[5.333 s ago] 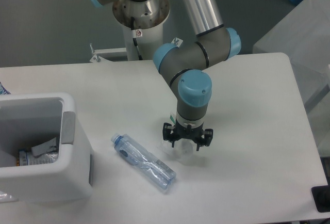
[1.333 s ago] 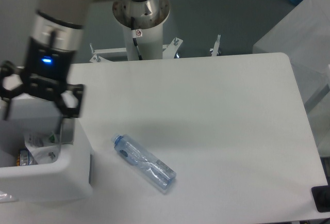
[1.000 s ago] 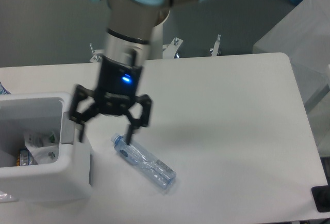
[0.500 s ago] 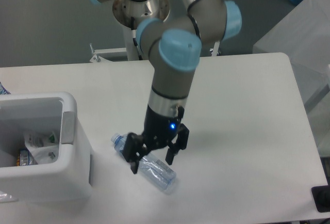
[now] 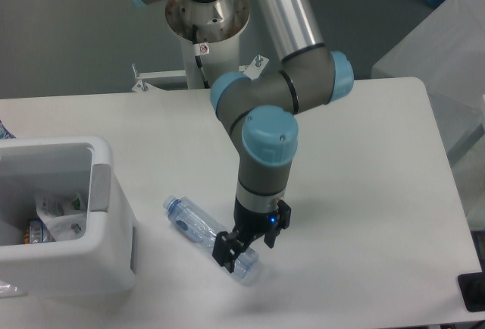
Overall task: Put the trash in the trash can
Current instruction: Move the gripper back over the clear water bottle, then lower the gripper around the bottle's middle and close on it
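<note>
the bottle lies on its side on the table, near the front edge, its capped end pointing toward the trash can and its far end toward the front edge. the hand is over the far half of the bottle, its dark fingers spread; the hand is open, and whether the fingers touch the plastic cannot be told. the trash can stands at the front left corner of the table, just beside the bottle's cap. inside it lies the crumpled wrapper with its green strip, well apart from the hand.
</note>
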Motion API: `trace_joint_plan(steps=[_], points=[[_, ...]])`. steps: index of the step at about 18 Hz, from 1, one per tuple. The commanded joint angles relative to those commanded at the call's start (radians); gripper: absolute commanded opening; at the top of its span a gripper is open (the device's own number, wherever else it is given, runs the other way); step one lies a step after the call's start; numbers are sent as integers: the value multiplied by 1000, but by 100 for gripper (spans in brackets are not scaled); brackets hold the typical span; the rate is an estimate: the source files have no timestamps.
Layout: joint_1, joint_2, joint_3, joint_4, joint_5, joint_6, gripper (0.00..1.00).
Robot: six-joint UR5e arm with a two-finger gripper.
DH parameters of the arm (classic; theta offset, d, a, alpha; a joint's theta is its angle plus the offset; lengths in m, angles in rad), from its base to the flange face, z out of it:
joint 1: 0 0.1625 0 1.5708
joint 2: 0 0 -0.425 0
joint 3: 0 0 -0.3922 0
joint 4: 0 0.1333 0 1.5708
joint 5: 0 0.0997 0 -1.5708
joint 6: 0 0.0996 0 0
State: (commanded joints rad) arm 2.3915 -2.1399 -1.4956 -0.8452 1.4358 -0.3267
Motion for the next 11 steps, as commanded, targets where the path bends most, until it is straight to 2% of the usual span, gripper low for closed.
trace_joint_plan(steps=[7, 11], points=[[-11, -52, -9, -2, 18, 5, 100], [-24, -60, -9, -2, 25, 2, 100]])
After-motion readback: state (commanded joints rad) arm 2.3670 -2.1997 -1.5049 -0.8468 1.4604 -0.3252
